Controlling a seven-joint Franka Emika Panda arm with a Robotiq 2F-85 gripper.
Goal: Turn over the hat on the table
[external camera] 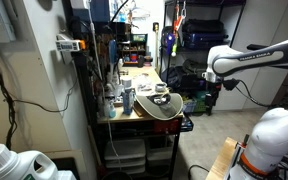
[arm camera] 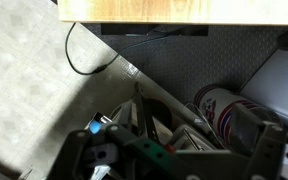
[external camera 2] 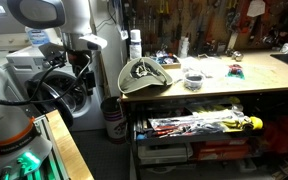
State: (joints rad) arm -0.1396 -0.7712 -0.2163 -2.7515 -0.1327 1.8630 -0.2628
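The hat [external camera: 162, 104] lies at the near end of the wooden table [external camera: 139, 76], dark face up with a tan brim edge. In an exterior view the hat [external camera 2: 142, 75] overhangs the table's [external camera 2: 244, 85] left end. My gripper [external camera 2: 81, 78] hangs beside that end of the table, apart from the hat and above the top's level; it also shows in an exterior view [external camera: 206, 95]. In the wrist view the gripper [arm camera: 174, 162] is open and empty, and looks down at the floor with the edge of my own wooden mounting board at the top. The hat is out of the wrist view.
A red-white-blue can [arm camera: 229, 110] stands on the floor under the gripper. Small bottles and cans [external camera 2: 189, 70] stand on the table behind the hat. Lower shelves hold tools [external camera 2: 199, 125]. A tall dark rack [external camera: 84, 70] stands beside the table.
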